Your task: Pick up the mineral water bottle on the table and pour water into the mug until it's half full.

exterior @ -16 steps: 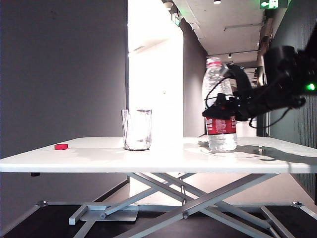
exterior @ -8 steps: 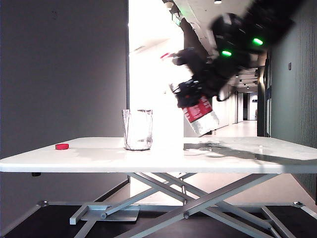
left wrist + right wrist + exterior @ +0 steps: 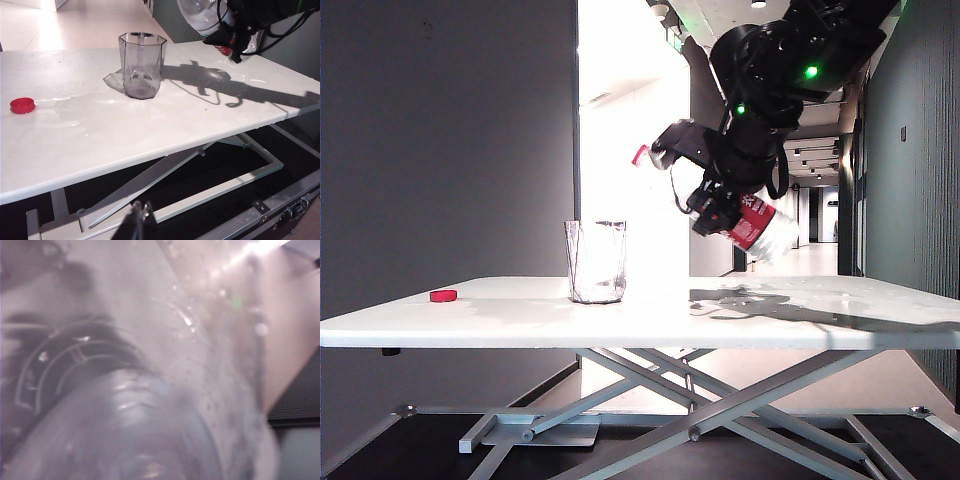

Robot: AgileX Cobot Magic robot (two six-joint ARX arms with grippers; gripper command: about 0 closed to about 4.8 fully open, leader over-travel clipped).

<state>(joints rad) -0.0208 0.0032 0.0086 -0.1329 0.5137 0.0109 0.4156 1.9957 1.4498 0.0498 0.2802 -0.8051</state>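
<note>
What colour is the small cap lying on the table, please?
The cap is red; the left wrist view shows it best.

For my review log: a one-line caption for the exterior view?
Right gripper tilts the mineral water bottle above the table, right of the mug.

Exterior camera low at the table (image 3: 640, 325) edge, looking level across it, left wrist camera set back and above, looking down at the same tabletop, right wrist camera pressed close against the mineral water bottle (image 3: 150, 435).

White table (image 3: 650, 318) carries mug (image 3: 596, 261), small red cap (image 3: 444, 296)
</note>
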